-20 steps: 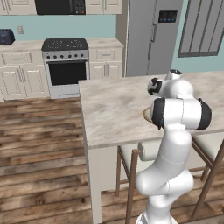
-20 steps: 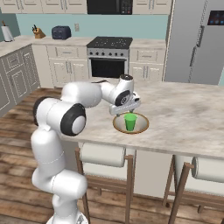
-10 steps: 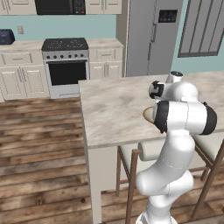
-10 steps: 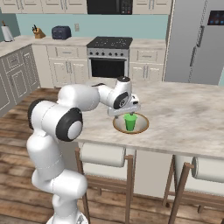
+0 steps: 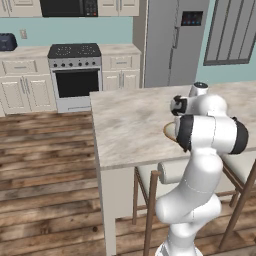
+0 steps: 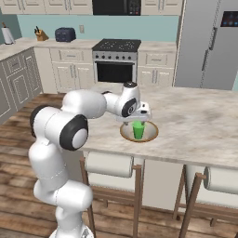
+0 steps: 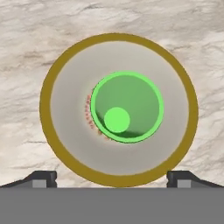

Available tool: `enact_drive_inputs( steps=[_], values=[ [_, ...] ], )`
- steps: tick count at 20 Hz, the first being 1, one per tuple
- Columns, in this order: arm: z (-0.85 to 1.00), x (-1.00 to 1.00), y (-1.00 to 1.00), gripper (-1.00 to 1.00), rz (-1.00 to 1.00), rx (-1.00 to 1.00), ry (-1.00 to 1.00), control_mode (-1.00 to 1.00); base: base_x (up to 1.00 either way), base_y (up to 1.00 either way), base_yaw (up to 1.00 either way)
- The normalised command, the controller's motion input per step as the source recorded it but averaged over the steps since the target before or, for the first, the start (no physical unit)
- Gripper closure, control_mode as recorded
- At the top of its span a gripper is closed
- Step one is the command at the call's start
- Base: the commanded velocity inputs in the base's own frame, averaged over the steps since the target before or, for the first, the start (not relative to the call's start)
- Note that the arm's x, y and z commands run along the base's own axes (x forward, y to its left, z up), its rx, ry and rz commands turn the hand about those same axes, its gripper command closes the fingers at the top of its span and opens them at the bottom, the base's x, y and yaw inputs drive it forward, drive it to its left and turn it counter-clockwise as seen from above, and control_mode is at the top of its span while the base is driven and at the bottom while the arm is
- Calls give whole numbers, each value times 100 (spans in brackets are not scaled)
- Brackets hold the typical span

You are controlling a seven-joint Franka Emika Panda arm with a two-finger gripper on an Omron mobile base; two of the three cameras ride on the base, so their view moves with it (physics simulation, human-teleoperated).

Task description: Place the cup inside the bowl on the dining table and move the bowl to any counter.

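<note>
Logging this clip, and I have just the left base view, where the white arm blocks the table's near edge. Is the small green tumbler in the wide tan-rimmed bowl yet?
Observer: Yes. The small green tumbler stands upright inside the wide tan-rimmed bowl.
Operator: Is the gripper holding it?
Observer: No. The gripper hangs above the tumbler, jaws open wide.
Operator: Where is the bowl?
Observer: On the beige marbled dining table, near its front edge.

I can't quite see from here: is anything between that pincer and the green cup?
No. In the hand view the open pincer looks straight down at the cup, standing in the bowl, nothing between.
</note>
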Motion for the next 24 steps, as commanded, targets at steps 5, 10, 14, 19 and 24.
enact_drive_inputs(
  steps=[5,10,14,19,24],
  values=[
    [0,4,-29,-100,-30,14,0,-100,0,0,0],
    [0,1,-41,-100,-27,13,0,-100,0,0,0],
    [1,0,-43,-100,-24,10,1,-100,0,0,0],
    [0,0,-41,-100,-12,10,0,-100,0,0,0],
    [0,0,-28,-100,-1,12,0,-100,0,0,0]
  ],
)
